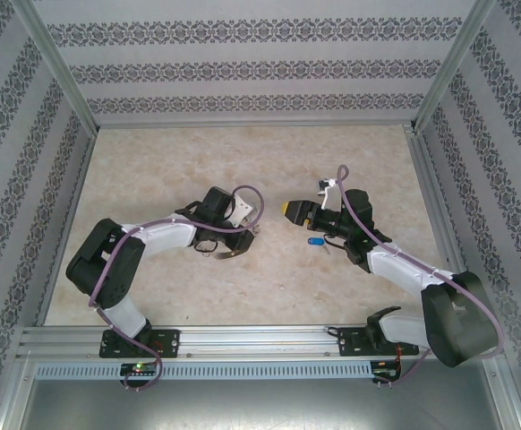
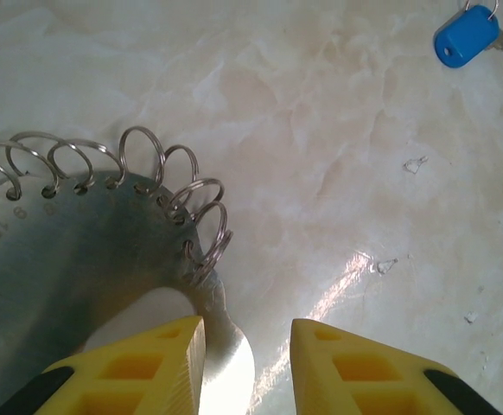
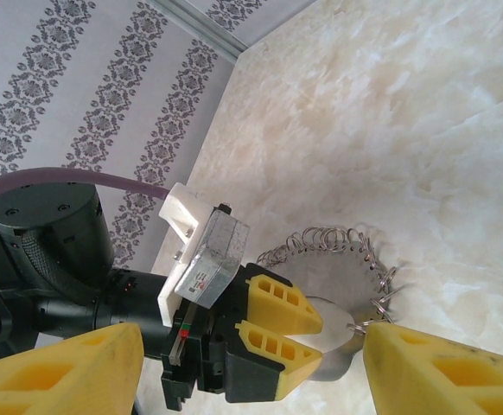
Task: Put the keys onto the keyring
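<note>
Yellow fingers [image 2: 148, 367] of the left gripper [image 2: 247, 346] sit closest to me, part-way open. A tab on the keyring [image 2: 79, 251] lies in the gap against one finger, with bare table [image 2: 338, 173] beside it, so I judge it loosely bracketed, not clamped. The keyring is a flat silver disc fringed with wire loops, lying left of the table's middle and somewhat nearer the near edge.

The right gripper [image 1: 289, 213] is spread wide and has hold of nothing. The key [image 2: 466, 35] lies flat just on the near side of it, right of the table's middle and apart from the keyring.

My worries:
- With that slack hold, the disc could swivel or slide the moment a key is pushed at a loop.
- A small, flat key may skid on the smooth top when pinched.
- The two grippers are close enough to knock together.

From the left wrist, the key's long axis runs across the frame, with the blue head to the left and the blade running off the right edge.
</note>
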`<state>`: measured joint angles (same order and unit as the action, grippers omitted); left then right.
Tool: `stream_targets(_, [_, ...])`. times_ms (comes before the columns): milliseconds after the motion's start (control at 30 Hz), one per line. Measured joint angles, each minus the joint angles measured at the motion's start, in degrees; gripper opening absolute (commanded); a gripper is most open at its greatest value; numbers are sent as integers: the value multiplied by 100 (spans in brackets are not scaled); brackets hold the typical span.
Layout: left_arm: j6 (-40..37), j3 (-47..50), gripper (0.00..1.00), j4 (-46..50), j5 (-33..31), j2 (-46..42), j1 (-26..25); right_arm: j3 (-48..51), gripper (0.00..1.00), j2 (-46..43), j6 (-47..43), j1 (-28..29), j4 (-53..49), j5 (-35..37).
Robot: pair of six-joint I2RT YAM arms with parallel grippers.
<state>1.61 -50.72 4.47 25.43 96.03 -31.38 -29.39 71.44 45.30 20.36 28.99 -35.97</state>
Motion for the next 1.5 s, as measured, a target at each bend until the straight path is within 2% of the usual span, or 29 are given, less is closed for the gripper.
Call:
stream_targets(233, [-2,17,32,-404,-24,177,0,0,69,0,2,0,2,0])
stream_targets(1267, [-9,-101,31,-590,-39,627,39,0,69,31,2,-2,4,0])
stream_targets(1500, [-20,-133,25,-625,-37,664,39,0,69,35,0,-2,7,0])
